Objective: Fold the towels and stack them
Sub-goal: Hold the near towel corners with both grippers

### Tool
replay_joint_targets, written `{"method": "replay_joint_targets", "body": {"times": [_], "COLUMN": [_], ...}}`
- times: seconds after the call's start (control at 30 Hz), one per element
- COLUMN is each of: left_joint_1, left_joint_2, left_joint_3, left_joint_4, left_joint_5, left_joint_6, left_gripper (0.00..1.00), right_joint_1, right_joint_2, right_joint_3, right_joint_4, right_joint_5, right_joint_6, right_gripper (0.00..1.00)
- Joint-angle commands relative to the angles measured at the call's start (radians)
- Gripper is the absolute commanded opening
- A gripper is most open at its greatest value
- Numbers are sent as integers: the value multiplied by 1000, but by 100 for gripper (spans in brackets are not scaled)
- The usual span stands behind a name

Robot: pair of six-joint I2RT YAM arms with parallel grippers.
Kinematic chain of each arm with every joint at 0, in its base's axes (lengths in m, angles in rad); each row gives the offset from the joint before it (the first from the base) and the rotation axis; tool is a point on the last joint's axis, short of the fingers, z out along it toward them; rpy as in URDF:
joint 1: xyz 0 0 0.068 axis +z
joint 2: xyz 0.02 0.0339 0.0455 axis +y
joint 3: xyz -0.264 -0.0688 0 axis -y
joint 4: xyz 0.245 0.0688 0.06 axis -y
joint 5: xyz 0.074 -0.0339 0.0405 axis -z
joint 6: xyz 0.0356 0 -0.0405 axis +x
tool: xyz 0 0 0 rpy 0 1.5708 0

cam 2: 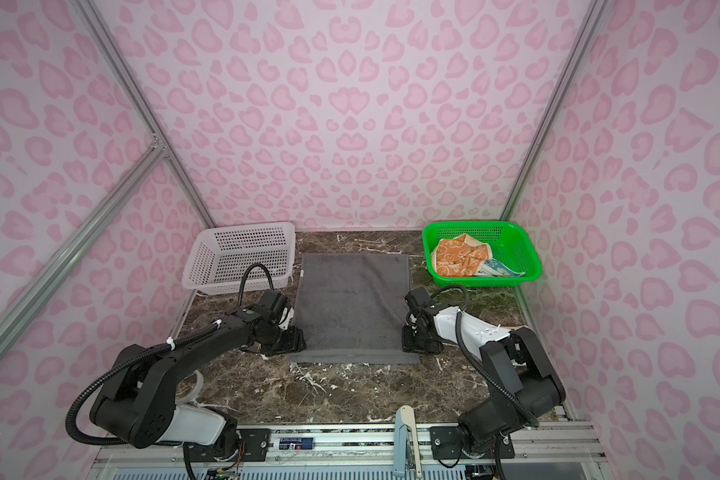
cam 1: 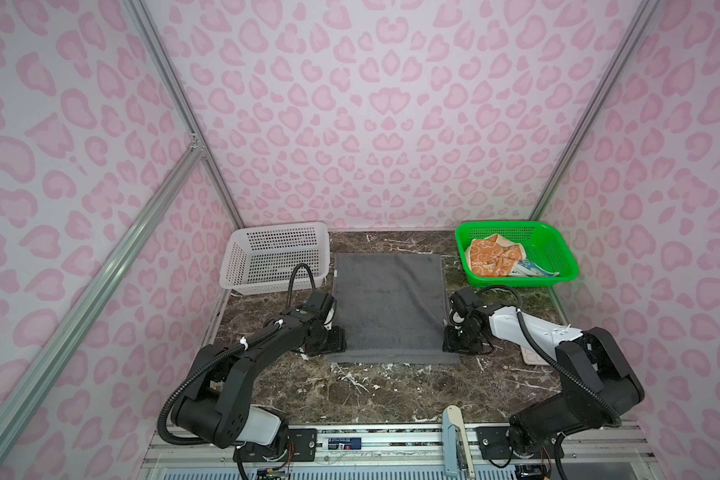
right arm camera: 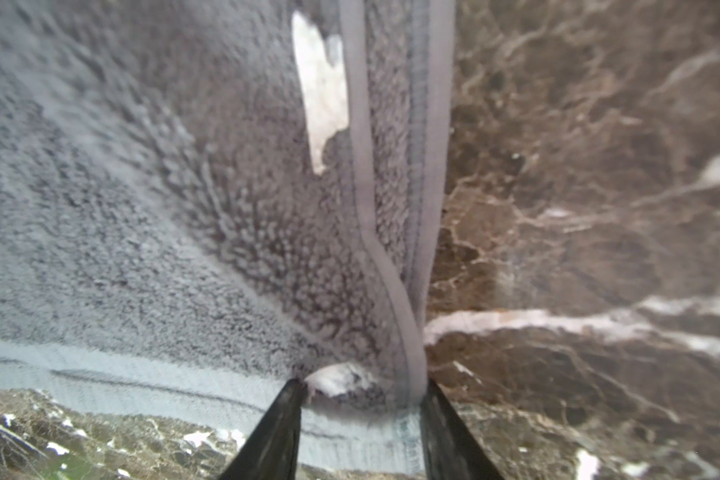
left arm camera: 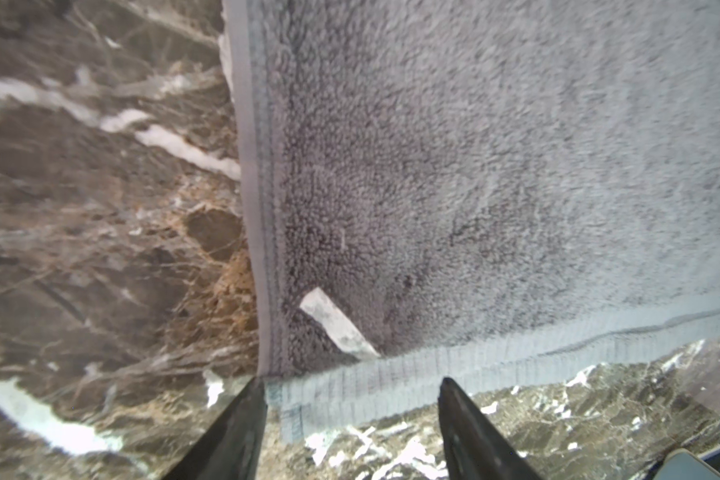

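1. Grey towel (cam 1: pixel 387 303). It lies spread flat on the table (cam 1: pixel 391 390). It sits between the two grippers and reaches away from both toward the back wall. A woven band runs along the edge nearest the grippers.

2. Left gripper (left arm camera: pixel 352 382). It is down at the towel's near-left corner with its jaws apart. The band lies flat between the tips. A white tag (left arm camera: pixel 335 324) rests on the pile just ahead of the tips.

3. Right gripper (right arm camera: pixel 362 384). It is down at the towel's near-right corner. Its jaws stand closer together than the left pair, and the cloth is puckered between them. Two side hems run in side by side and meet against one finger. I cannot tell whether the cloth is clamped or only pressed.

4. Orange towel (cam 1: pixel 493 259). It lies crumpled in the green basket (cam 1: pixel 508 224), beyond the right gripper and to its outer side, well apart from it.

5. Blue towel (cam 1: pixel 537 271). It is in the same basket, touching the orange towel and partly under it.

6. White basket (cam 1: pixel 279 228). It stands beyond the left gripper, just beside the grey towel's far-left corner.
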Motion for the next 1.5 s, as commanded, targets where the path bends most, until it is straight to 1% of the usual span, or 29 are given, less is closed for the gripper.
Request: {"method": "replay_joint_targets", "body": {"times": [0.0,0.17,0.3,0.47,0.53,0.6,0.7,0.8,1.0,1.1,1.2,1.37,1.47], "left_joint_1": [2,2,3,6,6,7,8,9,10,11,11,11,10], "left_joint_2": [25,40,43,61,63,61,53,47,31,26,21,21,30], "left_joint_3": [-3,1,15,26,28,33,42,49,59,67,76,78,74], "left_joint_4": [11,5,4,9,9,7,-1,-8,-17,-28,-39,-33,-32], "left_joint_5": [-6,-27,-36,-37,-35,-35,-38,-41,-37,-40,-39,-38,-37], "left_joint_6": [12,21,27,38,41,44,46,52,58,61,70,70,72], "left_gripper": [65,59,54,44,41,41,38,38,38,39,42,40,39], "right_joint_1": [1,1,1,1,2,5,5,6,6,5,6,7,7], "right_joint_2": [11,3,-7,-9,-11,-11,-10,-4,-1,-1,-2,-4,-4], "right_joint_3": [-4,11,31,50,52,55,55,57,58,64,71,80,81], "right_joint_4": [3,-10,-43,-59,-59,-61,-57,-49,-42,-50,-56,-62,-67], "right_joint_5": [-3,7,35,42,40,39,39,31,23,27,33,36,40], "right_joint_6": [8,4,-14,-27,-27,-30,-31,-30,-31,-36,-40,-43,-46], "right_gripper": [43,37,37,37,35,34,28,21,13,12,15,20,21]}}
